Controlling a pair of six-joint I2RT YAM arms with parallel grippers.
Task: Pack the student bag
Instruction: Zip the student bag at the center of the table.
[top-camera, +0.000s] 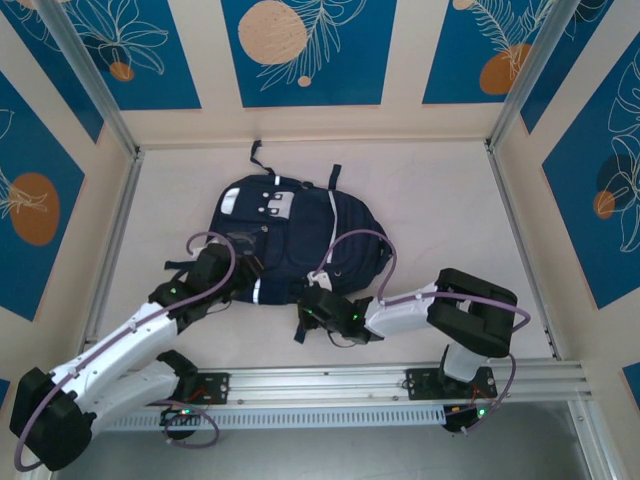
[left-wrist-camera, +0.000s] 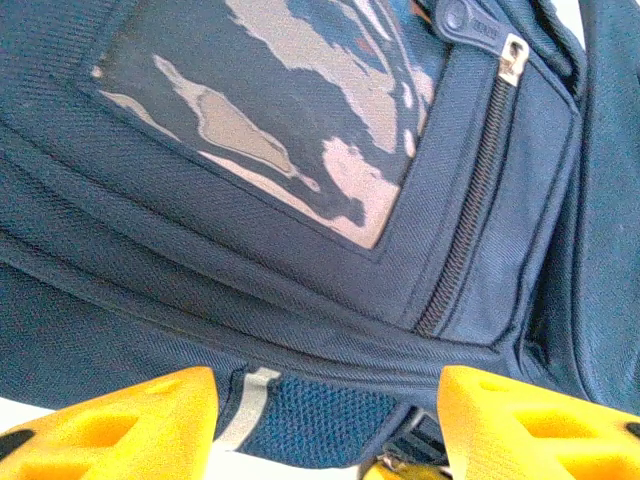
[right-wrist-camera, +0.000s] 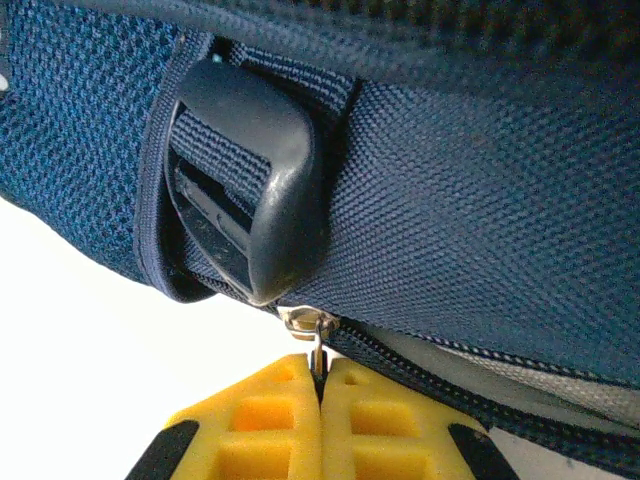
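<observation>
Student bag (top-camera: 300, 235): lies flat mid-table (top-camera: 430, 200).
Left gripper (left-wrist-camera: 330, 400): at the bag's near-left edge; yellow fingers (left-wrist-camera: 130, 425) spread, zipped pocket (left-wrist-camera: 300, 150) just beyond them.
Right gripper (right-wrist-camera: 320, 385): at the bag's near edge; fingers pressed together, pinching the metal zipper pull (right-wrist-camera: 318, 345) below the black buckle (right-wrist-camera: 250, 190).

Cloth student bag (top-camera: 300, 245), metal zip pull (right-wrist-camera: 318, 345)

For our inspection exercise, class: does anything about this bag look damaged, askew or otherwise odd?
The front panel of the student bag looks patchy, but that is only glare: its clear plastic window reflects light in ragged, pale patches over dark blue. Nothing else stands out.
</observation>
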